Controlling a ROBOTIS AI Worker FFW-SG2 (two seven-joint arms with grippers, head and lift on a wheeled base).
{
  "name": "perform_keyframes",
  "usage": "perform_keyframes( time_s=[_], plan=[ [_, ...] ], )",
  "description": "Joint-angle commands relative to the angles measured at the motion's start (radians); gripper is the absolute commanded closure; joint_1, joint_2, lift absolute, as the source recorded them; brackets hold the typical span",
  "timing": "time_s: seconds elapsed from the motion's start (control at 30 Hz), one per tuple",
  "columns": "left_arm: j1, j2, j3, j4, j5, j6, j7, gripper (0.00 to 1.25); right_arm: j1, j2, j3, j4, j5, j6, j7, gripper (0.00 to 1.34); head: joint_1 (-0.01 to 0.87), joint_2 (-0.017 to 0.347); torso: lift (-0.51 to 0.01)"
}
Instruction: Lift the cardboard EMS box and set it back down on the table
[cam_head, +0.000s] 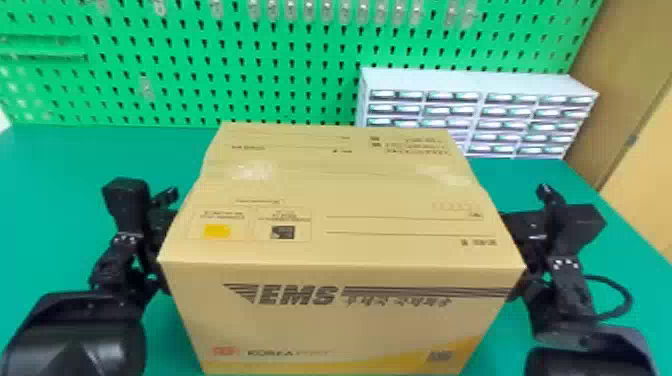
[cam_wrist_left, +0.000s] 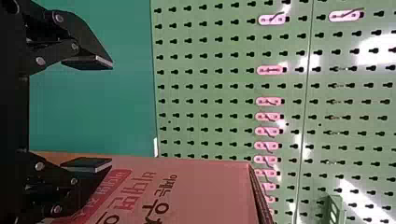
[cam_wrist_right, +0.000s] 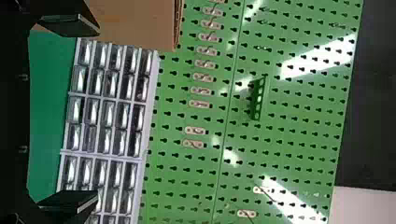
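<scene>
The cardboard EMS box stands in the middle of the head view, closed on top, with its printed front facing me. My left gripper is at the box's left side and my right gripper at its right side. In the left wrist view, the left gripper has its fingers wide apart, one against or close to the box wall. The right gripper is likewise spread in the right wrist view, with one finger beside the box. Whether the box's underside touches the table is hidden.
The green table extends on both sides of the box. Behind it rises a green pegboard, and a white drawer cabinet stands at the back right. A cable loops beside the right arm.
</scene>
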Motion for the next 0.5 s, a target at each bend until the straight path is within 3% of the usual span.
perform_keyframes(
  time_s=[0.0, 0.47],
  plan=[
    [0.000, -0.001, -0.001, 0.001, 0.001, 0.001, -0.005, 0.51, -0.001, -0.002, 0.002, 0.001, 0.000, 0.000, 0.000, 0.08, 0.678, -0.014, -0.095],
    [-0.022, -0.001, -0.003, 0.001, 0.003, -0.001, -0.022, 0.51, -0.017, -0.005, 0.008, 0.001, 0.002, 0.002, 0.000, 0.08, 0.678, -0.014, -0.095]
  ],
)
